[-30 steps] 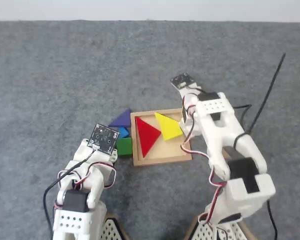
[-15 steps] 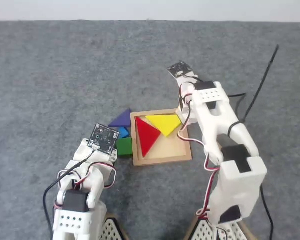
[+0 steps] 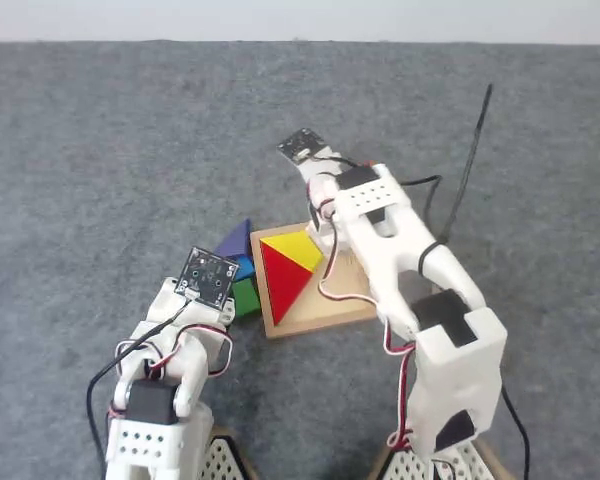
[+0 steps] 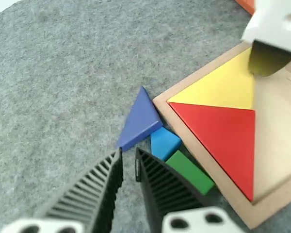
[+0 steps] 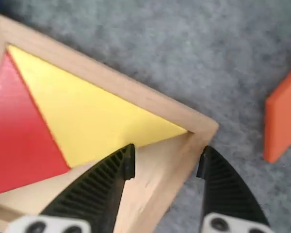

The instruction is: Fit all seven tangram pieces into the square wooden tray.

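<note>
The square wooden tray (image 3: 325, 312) holds a red triangle (image 3: 280, 280) and a yellow triangle (image 3: 294, 247), edge to edge along its far-left side. My right gripper (image 5: 165, 162) is open and straddles a tray corner (image 5: 196, 131) by the yellow triangle's tip (image 5: 87, 116); its dark fingertip (image 4: 266, 60) hangs over the yellow piece. A purple triangle (image 4: 140, 119), a blue square (image 4: 164, 142) and a green piece (image 4: 189, 172) lie against the tray's left side. My left gripper (image 4: 128, 155) is shut, empty, just short of them.
An orange piece (image 5: 283, 114) lies on the grey carpet just outside the tray corner, and its edge (image 4: 245, 4) peeks out behind the right arm. The right arm's white body (image 3: 380, 230) covers the tray's far-right part.
The right arm swung left across the tray. The yellow triangle turned and slid into the far corner against the red one, and the tray shifted and rotated toward the loose pieces. Left arm unmoved.
</note>
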